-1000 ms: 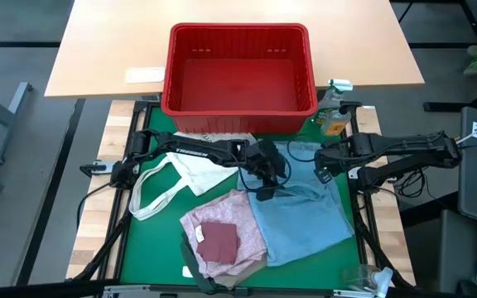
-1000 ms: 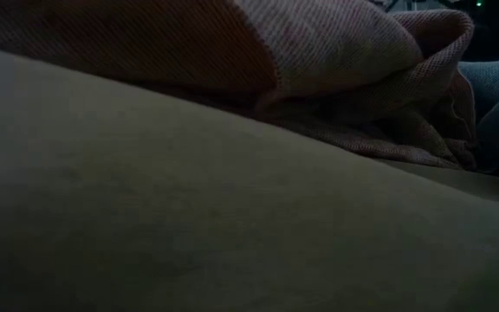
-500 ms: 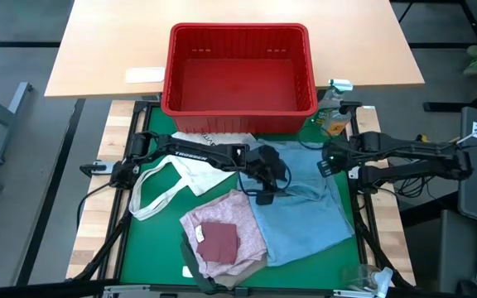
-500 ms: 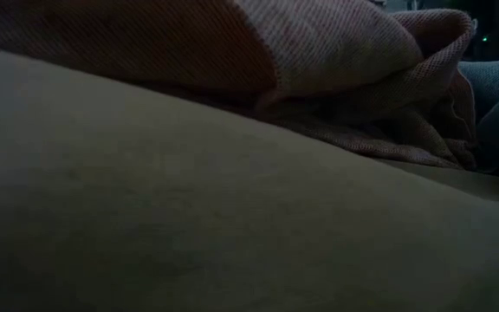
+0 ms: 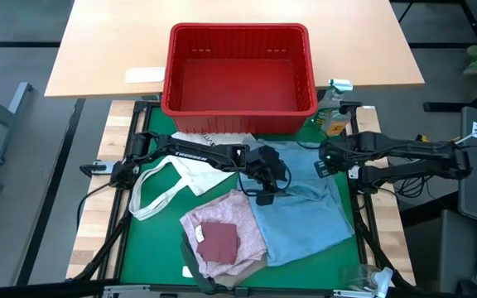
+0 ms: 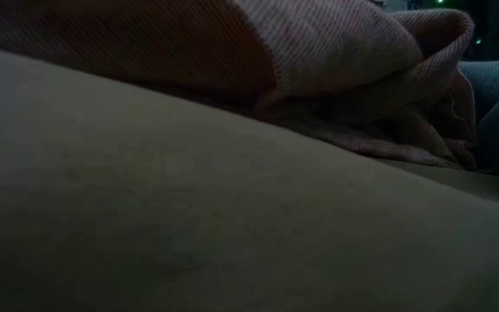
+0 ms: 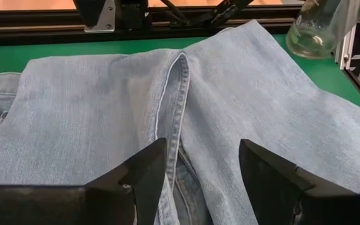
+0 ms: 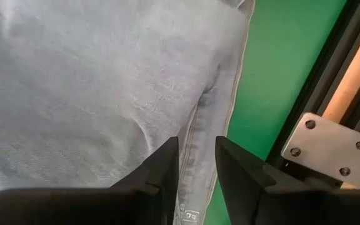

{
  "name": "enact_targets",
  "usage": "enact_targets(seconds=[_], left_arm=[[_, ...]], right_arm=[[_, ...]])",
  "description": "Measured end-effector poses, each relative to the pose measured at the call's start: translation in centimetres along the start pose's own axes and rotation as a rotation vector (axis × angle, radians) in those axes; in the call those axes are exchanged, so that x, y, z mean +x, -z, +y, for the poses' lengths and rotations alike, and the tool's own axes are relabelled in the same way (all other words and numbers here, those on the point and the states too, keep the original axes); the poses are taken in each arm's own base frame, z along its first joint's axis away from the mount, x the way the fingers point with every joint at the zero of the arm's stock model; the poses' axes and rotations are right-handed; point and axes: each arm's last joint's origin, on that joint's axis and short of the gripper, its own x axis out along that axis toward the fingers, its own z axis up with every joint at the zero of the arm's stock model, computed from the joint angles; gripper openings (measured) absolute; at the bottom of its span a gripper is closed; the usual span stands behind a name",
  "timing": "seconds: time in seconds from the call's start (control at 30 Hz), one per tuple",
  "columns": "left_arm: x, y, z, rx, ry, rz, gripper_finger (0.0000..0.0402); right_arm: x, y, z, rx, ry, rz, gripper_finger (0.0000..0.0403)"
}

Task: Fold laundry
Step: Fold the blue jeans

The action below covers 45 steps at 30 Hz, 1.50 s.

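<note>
The light blue denim jeans [image 5: 305, 211] lie spread on the green desk [image 5: 151, 240], in front of the red plastic basket [image 5: 240, 76]. The left hand [image 7: 195, 172] hovers open over the jeans' seam. The right hand [image 8: 197, 164], fingers slightly parted and gripping nothing, hangs over the jeans' edge. The mottled pink top [image 5: 222, 236] lies just beside the jeans.

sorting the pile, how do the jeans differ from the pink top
The light blue denim jeans lie spread flat, the larger piece, on the mat's right; the mottled pink top is bunched smaller at their left, with a dark red folded cloth on it. Both lie on the green mat.
</note>
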Motion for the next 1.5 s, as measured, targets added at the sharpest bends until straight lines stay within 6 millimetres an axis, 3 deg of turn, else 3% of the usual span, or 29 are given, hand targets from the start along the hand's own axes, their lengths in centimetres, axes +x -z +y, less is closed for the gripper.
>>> enact_targets(seconds=[0.77, 1.2, 1.5], left_arm=[[0.1, 0.0, -0.2, 0.004, -0.038, 0.003, 0.0195], [0.1, 0.0, -0.2, 0.003, -0.039, 0.004, 0.0195], [0.1, 0.0, -0.2, -0.001, -0.039, 0.003, 0.0195]], right_arm=[[1.1, -0.3, 0.8, -0.007, 0.096, 0.051, 0.0109], [2.5, -0.9, 1.8, -0.04, 0.172, 0.075, 0.024], [3.0, -2.4, 1.7, 0.049, 0.126, 0.029, 0.0253]])
